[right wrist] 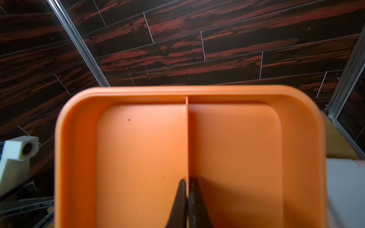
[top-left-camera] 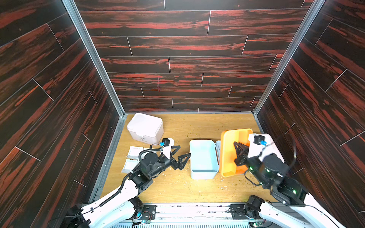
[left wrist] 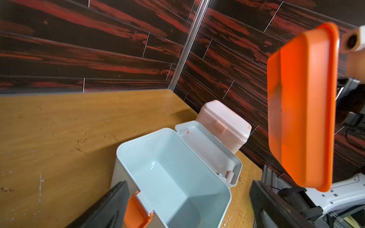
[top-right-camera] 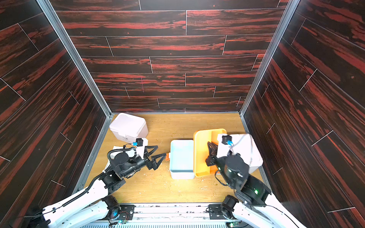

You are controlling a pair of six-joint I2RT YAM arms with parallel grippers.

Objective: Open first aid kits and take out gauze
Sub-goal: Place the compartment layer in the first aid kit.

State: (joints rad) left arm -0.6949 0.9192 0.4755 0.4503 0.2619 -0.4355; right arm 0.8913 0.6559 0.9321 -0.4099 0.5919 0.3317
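Observation:
The pale blue first aid kit [top-left-camera: 203, 174] stands open in mid-table, its lid [left wrist: 209, 150] folded back and its inside [left wrist: 169, 177] bare. My left gripper [top-left-camera: 185, 150] is open beside the kit's orange latch [left wrist: 138, 211], its fingers [left wrist: 106, 209] well above the table just off that end. My right gripper [right wrist: 187, 181] is shut on the divider of an orange tray [top-left-camera: 229, 150], which hangs tilted above the table to the right of the kit. A closed white kit [top-left-camera: 145, 126] sits at the back left. At least three gauze packets [top-left-camera: 135, 153] lie flat on the left, partly hidden by my left arm.
A closed pinkish-white kit [top-right-camera: 250, 150] stands against the right wall, under my right arm; it also shows in the left wrist view [left wrist: 223, 122]. Crumbs are scattered over the wooden tabletop [top-left-camera: 177, 187]. Dark panelled walls close in the back and both sides.

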